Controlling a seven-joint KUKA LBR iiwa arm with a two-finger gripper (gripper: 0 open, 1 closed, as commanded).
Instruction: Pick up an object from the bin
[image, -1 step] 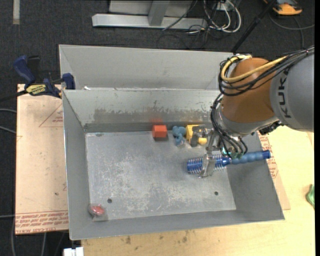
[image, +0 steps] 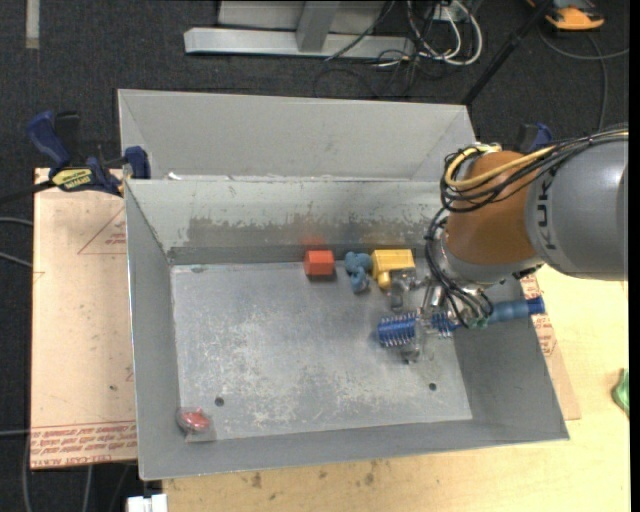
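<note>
Gripper (image: 420, 312) is down in the right part of the grey metal bin (image: 150, 330), low over the floor. The arm's orange wrist cover (image: 488, 225) w/ its cables sits above it, near the right wall. Can't tell if the gripper is open or closed, as the wrist & cables block the view. Just beside it on view-left lies a blue ridged piece (image: 396, 330), comb-like, flat on the bin floor. It's touching the gripper or v. close; can't tell whether it's gripped. Along the back wall, the yellow block (image: 392, 262) is nearest the gripper. A small blue lumpy thing (image: 356, 271) is right next to it, and an orange-red cube (image: 319, 263) a bit further left. Well apart, in the front-left corner, is a small pinkish-red ball (image: 194, 421).
</note>
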